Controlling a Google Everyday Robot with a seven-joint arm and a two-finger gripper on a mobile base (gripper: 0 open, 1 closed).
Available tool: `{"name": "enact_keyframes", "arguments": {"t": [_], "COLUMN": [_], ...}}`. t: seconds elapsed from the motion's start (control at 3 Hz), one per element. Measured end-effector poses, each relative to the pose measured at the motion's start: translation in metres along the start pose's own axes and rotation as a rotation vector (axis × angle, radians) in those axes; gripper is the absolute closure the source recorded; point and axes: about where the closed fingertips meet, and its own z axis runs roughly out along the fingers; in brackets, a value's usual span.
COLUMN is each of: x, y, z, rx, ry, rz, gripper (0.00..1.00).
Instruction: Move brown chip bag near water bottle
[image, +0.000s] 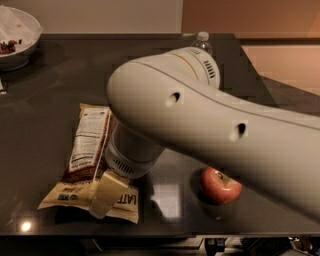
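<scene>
The cream-coloured gripper (107, 194) is seen on the near end of the flat, crinkly brown chip bag (88, 145), laid on the dark glossy table (50, 95) well apart from the small clear water bottle (202, 41); whether the bag is clasped cannot be discerned.

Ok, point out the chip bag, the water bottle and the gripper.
chip bag (89, 145): camera view, on its white nutrition panel.
water bottle (202, 37): camera view, on its white cap.
gripper (104, 197): camera view, on its pale tip over the bag's near end.
</scene>
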Motion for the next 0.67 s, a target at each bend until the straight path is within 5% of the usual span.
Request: {"name": "enact_keyframes", "arguments": {"t": [0.67], "x": [0.0037], "y": [-0.0037], "z": [0.0061], "rx": [0.015], "ry": [0.008], "rz": [0.029], "gripper": [0.41]}}
